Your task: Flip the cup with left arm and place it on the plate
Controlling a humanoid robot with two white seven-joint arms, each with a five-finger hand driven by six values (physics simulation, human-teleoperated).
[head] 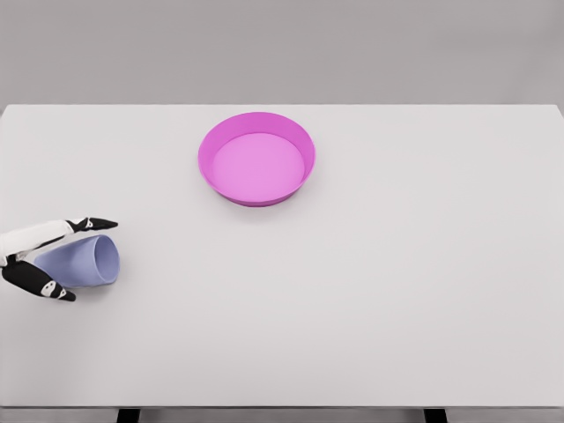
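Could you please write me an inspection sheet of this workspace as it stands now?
Surface: white table, flat, reaching to both side edges of the view.
Job's things: lavender cup lying on its side at the left, mouth facing right; pink plate upright at the far centre, holding nothing, well apart from the cup.
Clutter: nothing seen.
Grippers: left hand at the left edge, fingers above and below the cup, open around it; right hand not in view.
Cables: nothing seen.
Surroundings: plain grey backdrop behind the table; two dark table legs at the bottom edge.
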